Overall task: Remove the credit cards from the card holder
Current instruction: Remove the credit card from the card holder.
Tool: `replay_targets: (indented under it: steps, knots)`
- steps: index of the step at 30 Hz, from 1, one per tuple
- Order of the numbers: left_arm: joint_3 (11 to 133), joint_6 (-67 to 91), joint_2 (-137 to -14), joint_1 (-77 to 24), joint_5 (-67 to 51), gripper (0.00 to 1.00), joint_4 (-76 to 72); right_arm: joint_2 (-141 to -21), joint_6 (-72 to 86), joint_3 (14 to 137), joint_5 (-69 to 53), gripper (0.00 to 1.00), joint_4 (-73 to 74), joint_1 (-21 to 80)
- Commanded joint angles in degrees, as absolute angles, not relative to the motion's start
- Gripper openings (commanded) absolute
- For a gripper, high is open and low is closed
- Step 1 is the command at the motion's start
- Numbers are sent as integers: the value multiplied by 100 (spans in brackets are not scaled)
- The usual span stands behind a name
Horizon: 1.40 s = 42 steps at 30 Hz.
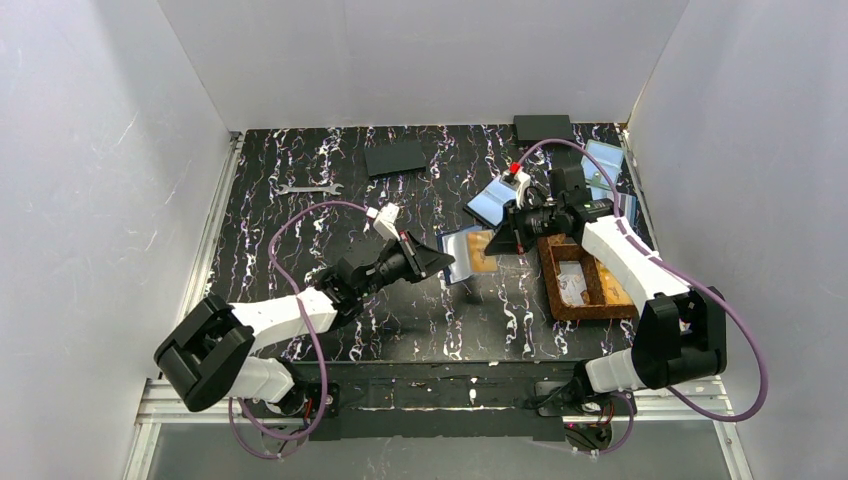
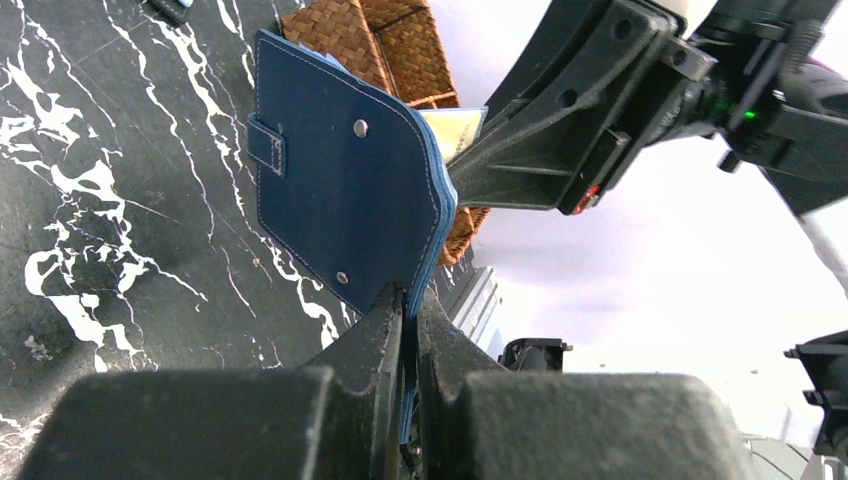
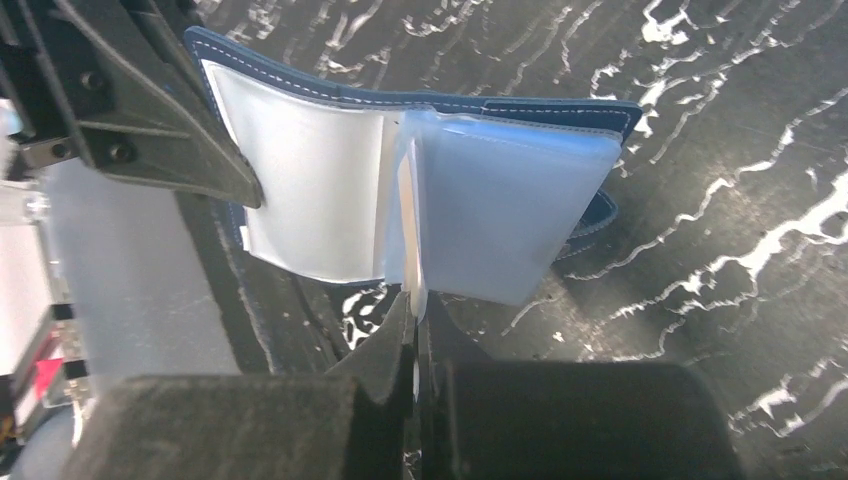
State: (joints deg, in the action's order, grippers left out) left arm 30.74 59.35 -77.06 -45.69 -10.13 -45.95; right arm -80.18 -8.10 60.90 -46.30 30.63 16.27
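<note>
The navy card holder hangs open above the table's middle, held between both grippers. My left gripper is shut on its edge; in the left wrist view the jaws pinch the navy cover with its snap tab. My right gripper is shut on the orange-tan card, which sticks out of the pale inner pockets. In the right wrist view the card shows edge-on, running down between my fingertips. It also shows in the left wrist view. The dark card is not visible.
A brown woven tray lies just right of the card holder, under the right arm. Pale blue pouches and black pads lie at the back. A wrench lies at the back left.
</note>
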Motion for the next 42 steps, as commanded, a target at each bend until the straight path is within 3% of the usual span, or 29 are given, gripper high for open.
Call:
replay_targets:
  steps: [1,13,31,39,42]
  knots:
    - [2939,5706,-7300,-4431,-1562,0,-4964,-7842,-406,5868,-5834,1,2366,1391]
    - [2640,6060,-7514,-3988,-2487,8,-5216,-7660,-144,5284,-5523,1,1916,1391]
    - [1607,6484,-8708,-3330,-2593,15,-5660,-9109,-185,5291,-4255,1,1642,2226]
    - [1459,6176,-7676,-3270,-2046,28,-4687,-9430,-158,5445,-4153,1,1713,2265]
    - [1505,5770,-6867,-3256,-1665,38,-3700,-9489,-149,5454,-4158,1,1714,2273]
